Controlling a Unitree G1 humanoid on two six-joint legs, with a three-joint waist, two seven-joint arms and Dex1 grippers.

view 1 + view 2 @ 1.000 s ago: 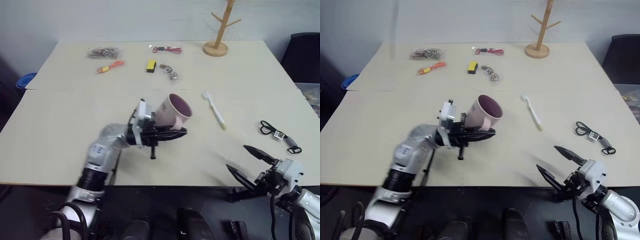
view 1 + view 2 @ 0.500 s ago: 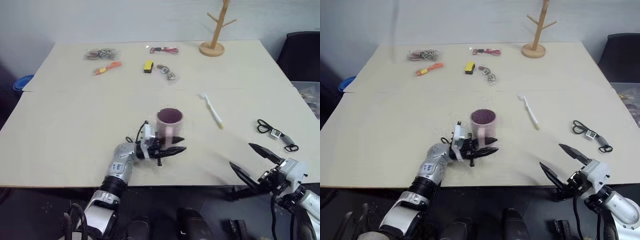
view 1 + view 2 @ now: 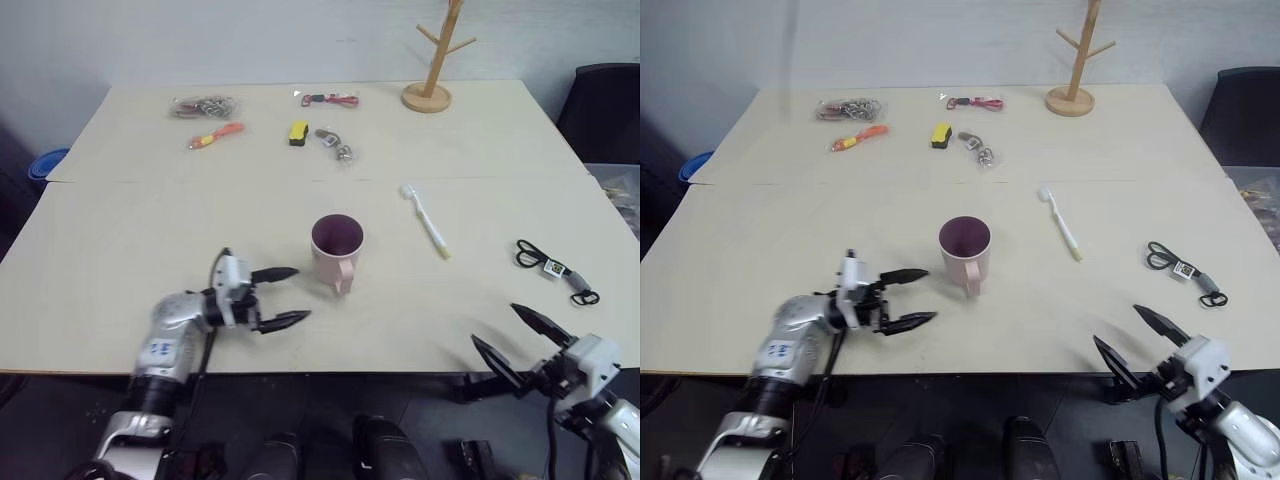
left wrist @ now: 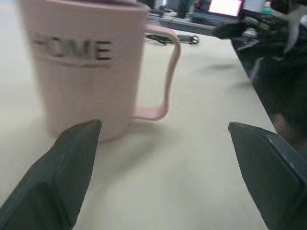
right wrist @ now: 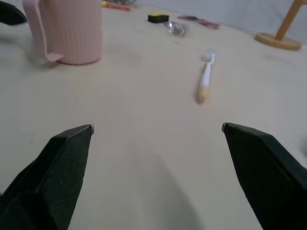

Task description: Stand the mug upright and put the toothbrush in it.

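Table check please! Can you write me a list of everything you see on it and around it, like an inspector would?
Surface: pale table, two tops joined by a seam.
Job's things: pink mug upright near the middle, handle toward the robot; toothbrush lying flat to its right, apart from it.
Clutter: keyring bundle, orange tool, red lanyard, yellow block, small metal clips, all at the far side; wooden mug tree at the far right.
Hands: left hand open, beside the mug, not touching; right hand open, at the near edge.
Cables: black looped cord with tag, right edge.
Surroundings: blue bowl left, black chair right.
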